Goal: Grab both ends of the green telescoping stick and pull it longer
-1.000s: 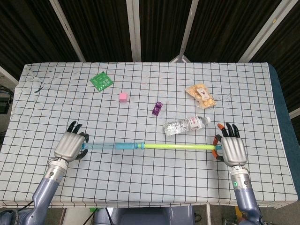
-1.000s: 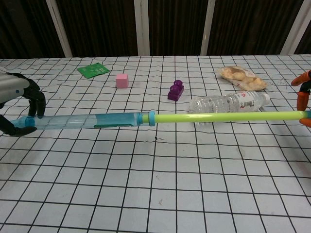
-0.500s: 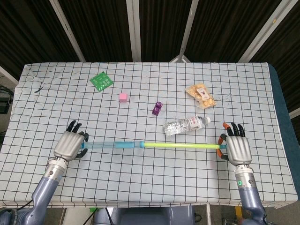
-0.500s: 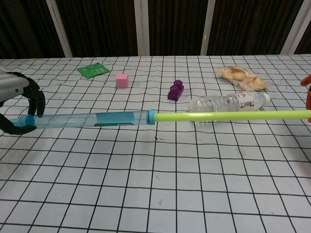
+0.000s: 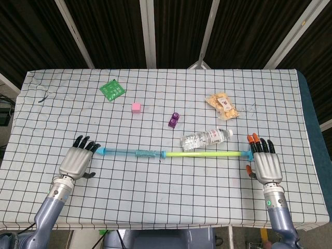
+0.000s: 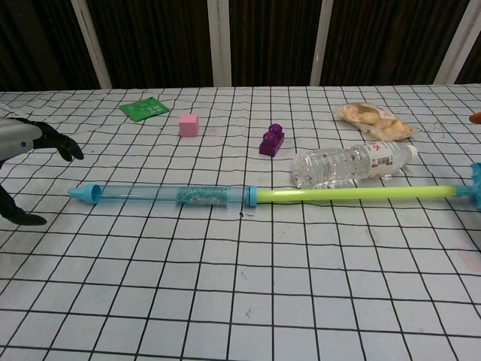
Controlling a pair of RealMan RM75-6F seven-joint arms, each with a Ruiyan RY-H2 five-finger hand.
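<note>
Where stick [image 5: 174, 153] lies: water bottle [image 5: 206, 139] alongside

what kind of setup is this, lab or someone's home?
Likely a lab test bench: a grid-patterned tablecloth, dark curtains on a metal frame behind, and unrelated props like a water bottle and pink cube.

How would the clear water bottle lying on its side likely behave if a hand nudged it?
The water bottle lies on its side and looks round, so it would probably roll. It looks nearly empty, so likely light. The green telescoping stick lies close in front and might stop it.
</note>
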